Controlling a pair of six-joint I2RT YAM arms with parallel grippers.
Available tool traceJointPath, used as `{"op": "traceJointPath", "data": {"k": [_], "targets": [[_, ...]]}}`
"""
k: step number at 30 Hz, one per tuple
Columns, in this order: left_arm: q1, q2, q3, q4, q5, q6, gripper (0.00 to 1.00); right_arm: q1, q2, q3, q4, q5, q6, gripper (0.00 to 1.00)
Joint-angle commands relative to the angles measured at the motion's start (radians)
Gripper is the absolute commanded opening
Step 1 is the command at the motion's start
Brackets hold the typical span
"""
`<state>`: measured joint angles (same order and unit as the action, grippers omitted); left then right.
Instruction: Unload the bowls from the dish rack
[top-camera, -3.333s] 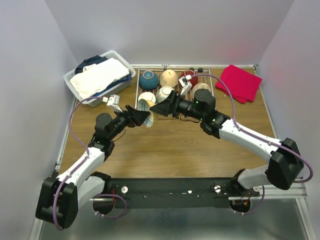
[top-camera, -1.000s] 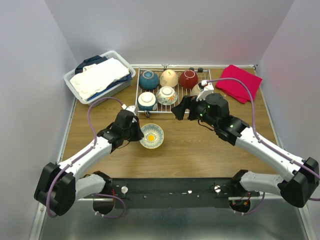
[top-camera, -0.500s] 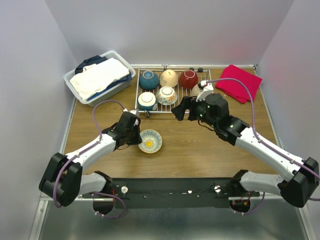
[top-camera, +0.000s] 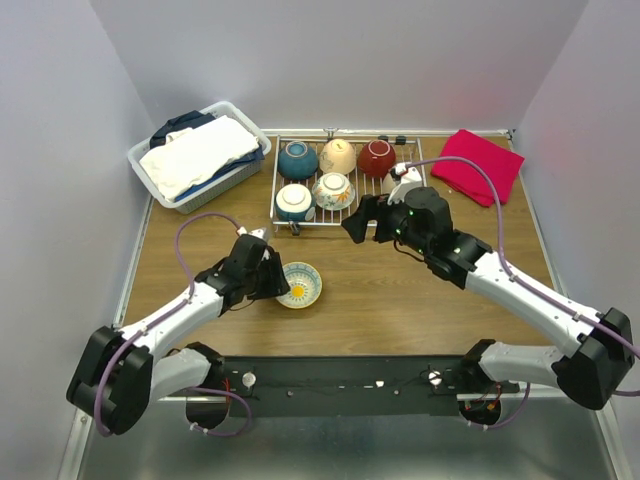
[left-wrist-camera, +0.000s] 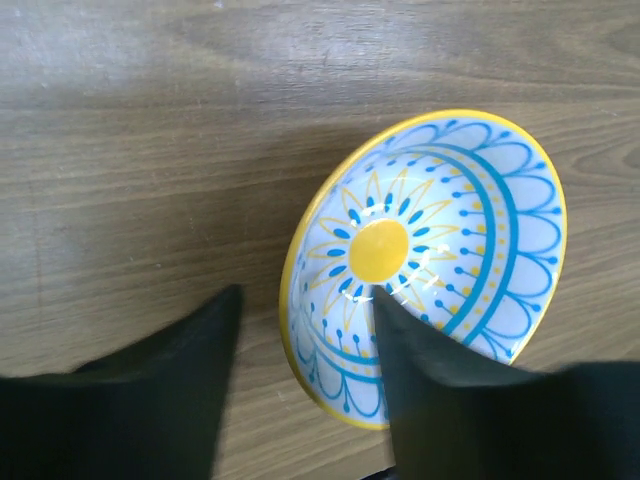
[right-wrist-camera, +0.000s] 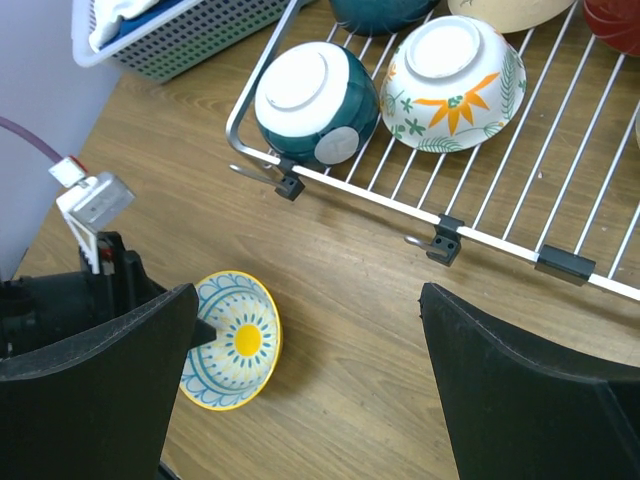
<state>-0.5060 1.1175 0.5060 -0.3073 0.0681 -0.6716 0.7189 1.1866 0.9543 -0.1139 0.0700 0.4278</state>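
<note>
A white bowl with a blue-and-yellow pattern (top-camera: 300, 285) sits upright on the wooden table, in front of the dish rack (top-camera: 352, 224). My left gripper (top-camera: 272, 283) straddles its near rim, open: one finger is inside the bowl (left-wrist-camera: 430, 290), the other outside with a gap. Six bowls show in the rack: teal (top-camera: 298, 160), cream (top-camera: 338, 156), dark red (top-camera: 376, 158), an overturned teal one (top-camera: 294, 202), a floral one (top-camera: 333, 190) and a pale one partly hidden by my right gripper. My right gripper (top-camera: 360, 220) hovers open and empty at the rack's front edge (right-wrist-camera: 500, 238), in front and to the right of the floral (right-wrist-camera: 455, 85) bowl.
A white laundry basket (top-camera: 160, 178) with folded clothes stands at the back left. A red cloth (top-camera: 478, 165) lies at the back right. Grey walls close in the table on three sides.
The patterned bowl, earlier held tilted near the rack, now rests on the table a little nearer. My left gripper has loosened around its rim. The right arm has moved to the right and down.
</note>
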Motion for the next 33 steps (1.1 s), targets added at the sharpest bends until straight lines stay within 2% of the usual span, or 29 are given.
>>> {"op": "traceJointPath", "data": {"k": [1, 4, 7, 10, 15, 21, 26, 33], "targets": [[-0.002, -0.077, 0.032, -0.029, -0.033, -0.003, 0.71, 0.002, 0.024, -0.040, 0.081, 0.022, -0.085, 1.00], [-0.003, -0.128, 0.063, -0.064, -0.060, 0.012, 0.86, 0.002, 0.059, -0.035, 0.096, 0.022, -0.144, 1.00], [0.000, -0.188, 0.092, -0.102, -0.126, 0.038, 0.98, 0.002, 0.129, 0.053, -0.007, 0.036, -0.219, 1.00], [0.001, -0.251, 0.114, -0.136, -0.172, 0.072, 0.99, 0.002, 0.180, 0.152, -0.102, 0.053, -0.305, 1.00], [0.004, -0.340, 0.141, -0.187, -0.231, 0.144, 0.99, 0.002, 0.222, 0.178, -0.043, 0.050, -0.464, 1.00], [0.006, -0.442, 0.131, -0.176, -0.303, 0.262, 0.99, 0.001, 0.340, 0.276, -0.090, 0.030, -0.705, 1.00], [0.007, -0.479, 0.100, -0.133, -0.310, 0.300, 0.99, 0.002, 0.406, 0.325, -0.087, 0.051, -0.932, 1.00], [0.009, -0.481, 0.068, -0.082, -0.386, 0.325, 0.99, 0.004, 0.518, 0.350, -0.040, 0.067, -1.136, 1.00]]}}
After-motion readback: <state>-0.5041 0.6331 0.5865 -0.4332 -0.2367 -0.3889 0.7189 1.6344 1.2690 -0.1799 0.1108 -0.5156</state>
